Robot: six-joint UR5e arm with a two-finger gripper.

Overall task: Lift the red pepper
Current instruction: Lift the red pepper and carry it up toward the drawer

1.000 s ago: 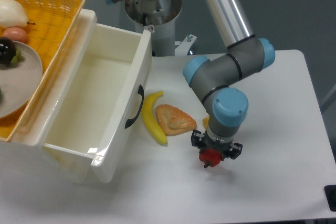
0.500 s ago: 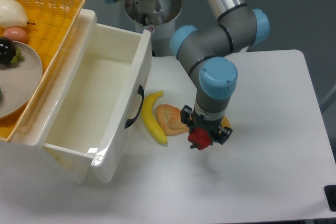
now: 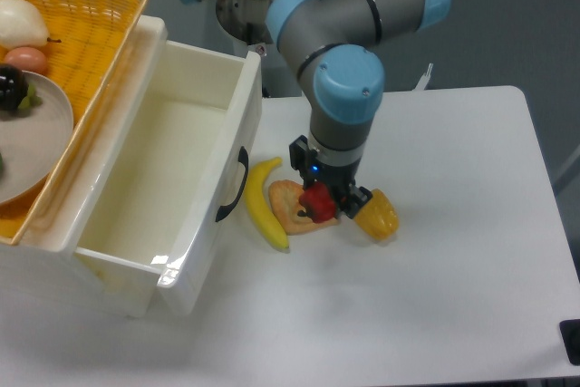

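Note:
The red pepper [image 3: 316, 203] is small, glossy and bright red. It is held between the fingers of my gripper [image 3: 319, 201], lifted above the table and hanging over the right edge of the croissant [image 3: 292, 208]. My gripper points down from the grey and blue arm [image 3: 342, 88] and is shut on the pepper. The pepper's stem is visible.
A yellow-orange pepper [image 3: 376, 214] lies just right of the gripper. A banana [image 3: 261, 206] lies left of the croissant, beside the open white drawer [image 3: 172, 178]. A yellow basket [image 3: 77, 33] with a plate and fruit stands at the far left. The arm's base [image 3: 265, 6] is behind.
The gripper has risen and moved left and back with the red pepper, from the table's front middle to above the croissant. The yellow-orange pepper is now uncovered.

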